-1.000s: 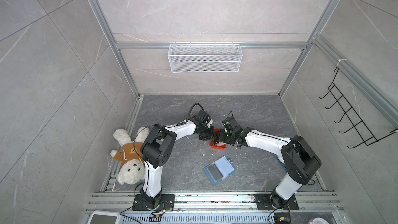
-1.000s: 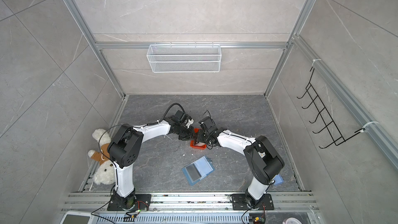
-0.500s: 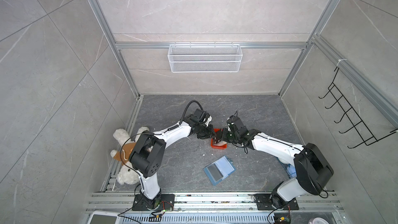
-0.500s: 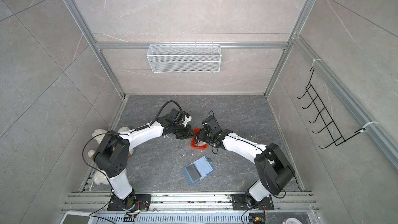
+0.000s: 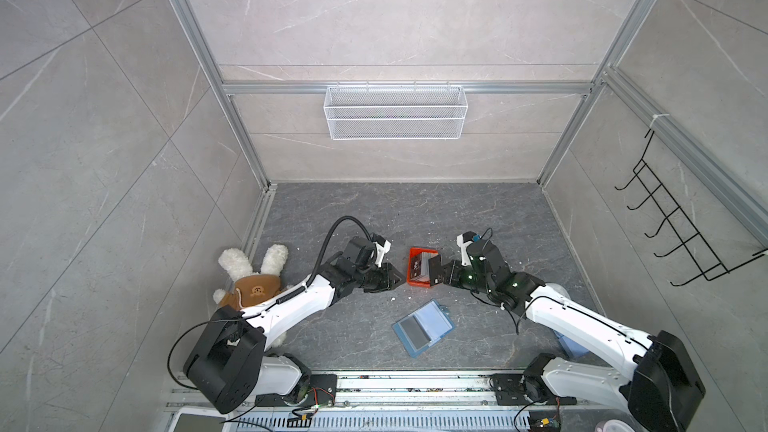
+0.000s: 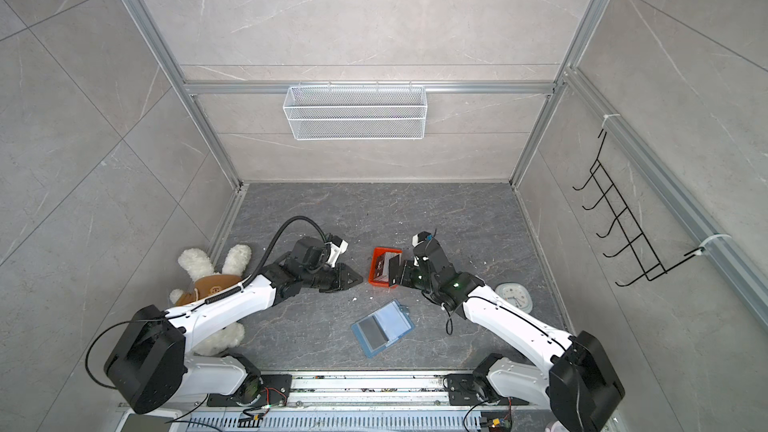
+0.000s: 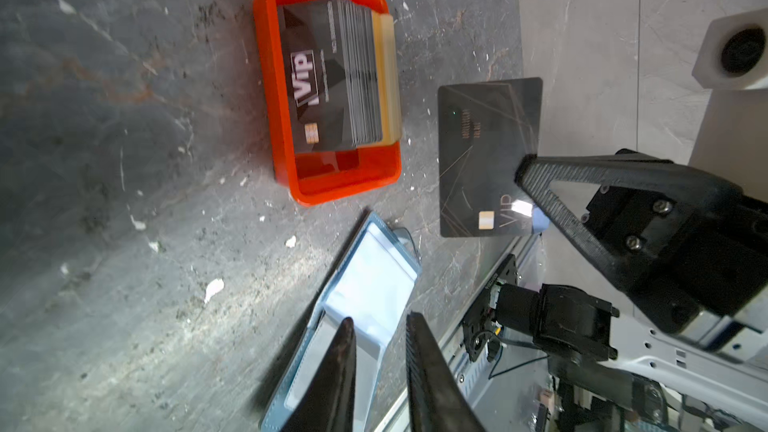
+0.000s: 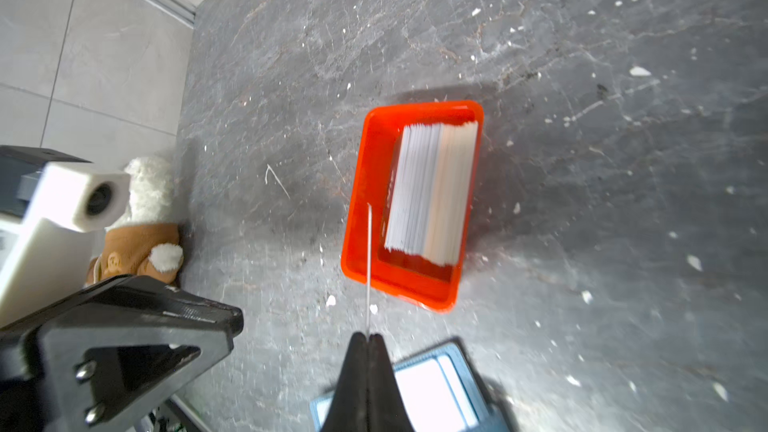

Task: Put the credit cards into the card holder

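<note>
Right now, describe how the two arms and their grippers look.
The left arm and right arm have white shells and bulky black joints. A thick black cable loops over the left arm. The left gripper and right gripper are black, with hollow triangular fingers tapering to points. A white camera block sits by each; green lights dot the right arm.

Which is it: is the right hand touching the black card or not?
Touching. In the right wrist view the right hand pinches the card edge-on between shut tips.

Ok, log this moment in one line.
right gripper: shut on one card; left gripper: open, empty; card holder: lying open; stack: in orange tray
</note>
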`<state>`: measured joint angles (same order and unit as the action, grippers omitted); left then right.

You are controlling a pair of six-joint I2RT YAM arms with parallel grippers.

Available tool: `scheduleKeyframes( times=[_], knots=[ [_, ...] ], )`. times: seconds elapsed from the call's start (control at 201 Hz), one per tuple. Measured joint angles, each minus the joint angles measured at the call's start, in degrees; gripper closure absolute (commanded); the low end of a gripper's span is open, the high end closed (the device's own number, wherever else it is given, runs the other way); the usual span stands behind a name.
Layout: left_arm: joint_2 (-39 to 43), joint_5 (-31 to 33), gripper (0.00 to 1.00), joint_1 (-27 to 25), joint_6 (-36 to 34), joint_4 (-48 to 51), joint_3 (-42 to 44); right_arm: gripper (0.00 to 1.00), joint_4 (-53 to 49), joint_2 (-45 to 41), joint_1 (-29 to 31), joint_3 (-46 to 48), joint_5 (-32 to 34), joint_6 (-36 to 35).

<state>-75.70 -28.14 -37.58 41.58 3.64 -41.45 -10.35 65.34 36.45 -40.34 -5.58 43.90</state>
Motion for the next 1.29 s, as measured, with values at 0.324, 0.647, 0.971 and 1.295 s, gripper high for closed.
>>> scheduleKeyframes(
  times=[0.324, 0.647, 0.971, 1.295],
  knots=[
    [3.1, -2.6, 0.75, -3.3, 5.6, -9.0, 8.1, 1.00, -0.4, -12.3, -0.1, 7.0, -5.6, -0.2],
    [3.7, -10.4, 0.74, -3.6, 10.2, -20.9, 11.0, 1.00, -0.5, -20.6, -0.1, 11.0, -11.4, 0.0],
    [0.7, -15.7, 0.70, -3.7, 15.0, -30.8, 11.0, 1.00, 0.8, -23.5, -0.1, 11.4, -16.0, 1.0],
    [0.5, -17.1, 0.70, -5.7, 18.1, -36.7, 11.0, 1.00, 8.0, -23.4, -0.1, 13.4, -19.6, 4.7]
  ],
)
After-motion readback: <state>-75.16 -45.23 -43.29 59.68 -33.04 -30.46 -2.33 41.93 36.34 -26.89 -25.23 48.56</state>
